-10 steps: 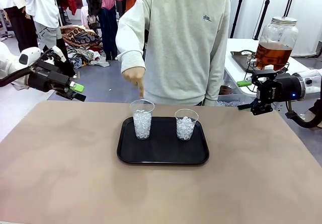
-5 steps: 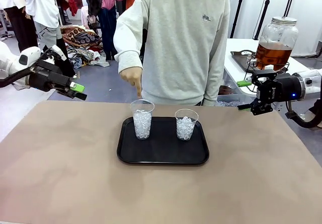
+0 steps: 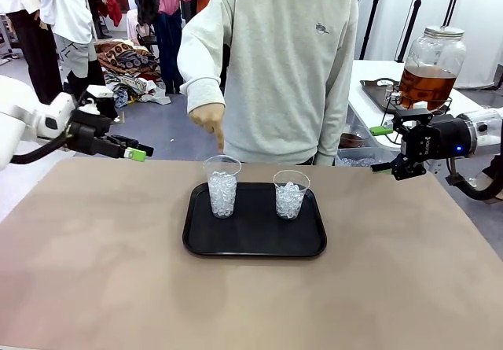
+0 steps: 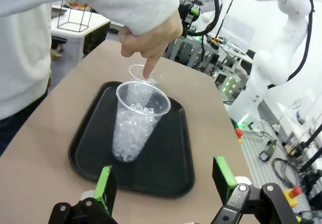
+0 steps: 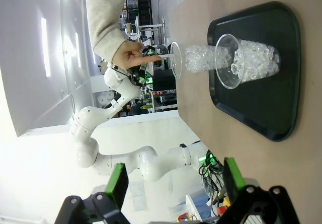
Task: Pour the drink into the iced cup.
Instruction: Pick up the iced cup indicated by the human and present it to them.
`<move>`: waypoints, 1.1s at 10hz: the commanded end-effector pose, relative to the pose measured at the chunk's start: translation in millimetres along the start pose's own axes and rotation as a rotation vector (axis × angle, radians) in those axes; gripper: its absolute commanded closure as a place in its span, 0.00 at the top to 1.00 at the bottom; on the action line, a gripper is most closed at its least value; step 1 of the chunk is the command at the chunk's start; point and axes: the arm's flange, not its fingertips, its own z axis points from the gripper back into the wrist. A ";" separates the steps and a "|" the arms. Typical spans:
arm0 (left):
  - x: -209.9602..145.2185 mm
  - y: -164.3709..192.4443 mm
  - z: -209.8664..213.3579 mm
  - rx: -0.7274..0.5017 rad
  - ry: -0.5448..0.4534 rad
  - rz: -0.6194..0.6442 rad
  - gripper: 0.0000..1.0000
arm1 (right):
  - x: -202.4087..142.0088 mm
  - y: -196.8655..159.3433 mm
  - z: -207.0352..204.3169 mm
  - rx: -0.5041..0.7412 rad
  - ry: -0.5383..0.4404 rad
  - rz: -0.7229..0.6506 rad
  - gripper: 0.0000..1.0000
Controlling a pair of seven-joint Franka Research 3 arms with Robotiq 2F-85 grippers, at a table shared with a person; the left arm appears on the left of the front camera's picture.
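Well beyond left fingers [image 4: 106, 184]: iced cup [image 4: 137, 123]

Amber drink [image 3: 427, 86] in glass jar [image 3: 437, 51], well apart from two upright iced cups [image 3: 222, 189] [image 3: 291, 197]

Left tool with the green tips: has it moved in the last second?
Yes. The left tool has shifted rightward in the front view, nearer the black tray, which has stayed put. Its jaws stand open.

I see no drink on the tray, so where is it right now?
In the front view the drink sits in a large glass jar at the white side table on the far right, behind the right gripper.
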 end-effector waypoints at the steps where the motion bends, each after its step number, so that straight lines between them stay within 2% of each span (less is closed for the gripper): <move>1: -5.6 1.8 -12.9 0.049 -0.042 -0.074 1.00 | -0.1 0.7 -0.3 0.000 -0.006 -0.001 1.00; 4: -15.8 1.5 -30.2 0.134 -0.064 -0.143 1.00 | -0.1 0.7 -0.3 0.000 -0.006 -0.001 1.00; 6: -16.0 -0.8 -29.6 0.103 -0.025 -0.153 1.00 | -0.1 0.7 -0.3 0.000 -0.006 -0.001 1.00; 7: -13.9 6.9 -27.6 0.109 -0.042 -0.121 1.00 | -0.1 0.7 -0.3 0.000 -0.006 -0.001 1.00; 11: -15.9 6.5 -30.7 0.108 -0.042 -0.143 1.00 | -0.1 0.7 -0.3 0.000 -0.006 -0.001 1.00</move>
